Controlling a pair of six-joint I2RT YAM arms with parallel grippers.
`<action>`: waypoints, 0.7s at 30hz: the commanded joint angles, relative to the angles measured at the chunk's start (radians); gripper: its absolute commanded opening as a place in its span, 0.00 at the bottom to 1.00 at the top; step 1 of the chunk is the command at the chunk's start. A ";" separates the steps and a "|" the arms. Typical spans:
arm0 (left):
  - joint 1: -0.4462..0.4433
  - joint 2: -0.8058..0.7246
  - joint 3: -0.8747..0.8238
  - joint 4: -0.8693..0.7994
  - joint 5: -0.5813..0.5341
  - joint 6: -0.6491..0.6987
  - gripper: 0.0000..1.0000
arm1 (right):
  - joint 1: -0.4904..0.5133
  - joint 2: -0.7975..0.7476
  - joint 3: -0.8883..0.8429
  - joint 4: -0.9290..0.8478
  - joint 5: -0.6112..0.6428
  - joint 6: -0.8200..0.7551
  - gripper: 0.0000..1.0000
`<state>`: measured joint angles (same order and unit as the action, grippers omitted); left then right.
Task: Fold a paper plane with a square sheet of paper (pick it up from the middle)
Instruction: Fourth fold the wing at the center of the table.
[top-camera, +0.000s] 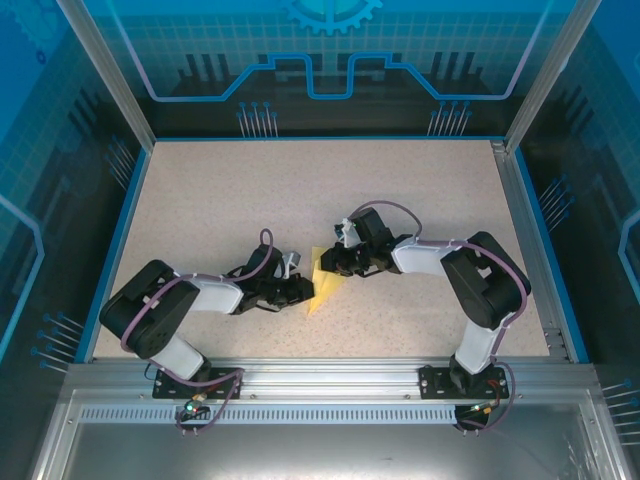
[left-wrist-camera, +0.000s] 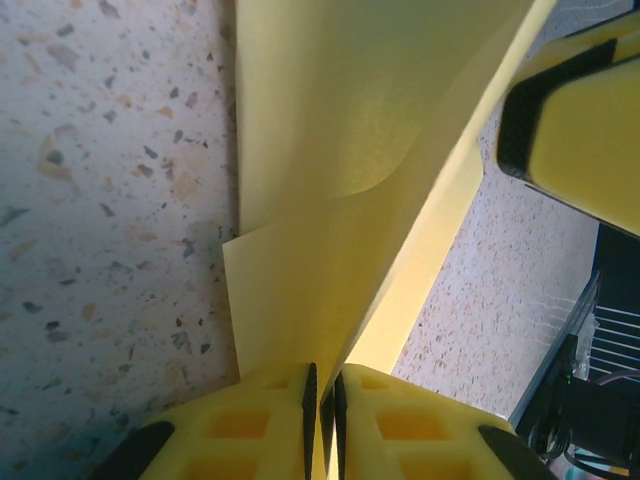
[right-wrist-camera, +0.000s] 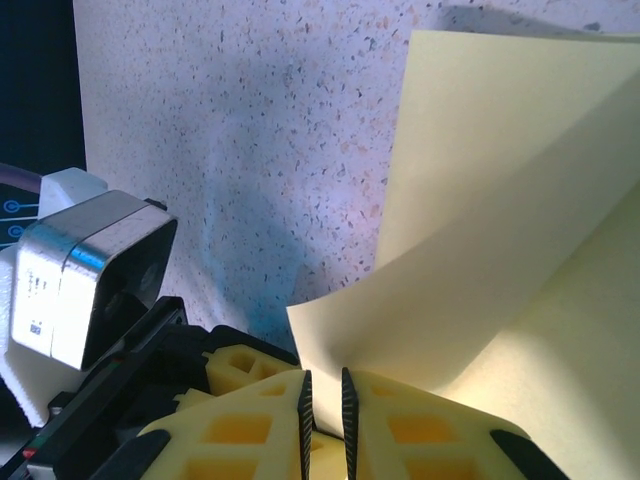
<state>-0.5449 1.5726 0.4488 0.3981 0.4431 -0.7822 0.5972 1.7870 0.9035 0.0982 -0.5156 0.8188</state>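
The yellow square sheet of paper rests on the speckled table between my two grippers. It is bent into overlapping layers, with no pointed paper plane shape. My left gripper comes in from the left and my right gripper from the right. In the left wrist view the left gripper is shut on the paper's near edge, and a yellow finger of the right gripper shows at upper right. In the right wrist view the right gripper is part open at a curled corner of the paper.
The speckled table has a blue rim and an aluminium rail along its near edge. Blue enclosure walls stand on three sides. The left arm's wrist camera sits close to the right gripper.
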 joint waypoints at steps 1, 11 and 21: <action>0.004 0.022 -0.006 0.007 0.020 -0.018 0.16 | 0.013 0.015 0.021 0.002 -0.036 -0.018 0.18; 0.004 0.043 -0.006 0.007 0.017 -0.025 0.15 | 0.022 0.079 0.050 0.035 -0.064 0.004 0.18; 0.005 0.040 -0.015 0.007 0.014 -0.039 0.13 | 0.015 0.112 0.051 0.038 -0.034 0.008 0.18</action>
<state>-0.5430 1.5902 0.4488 0.4103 0.4503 -0.8143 0.6083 1.8763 0.9314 0.1261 -0.5537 0.8230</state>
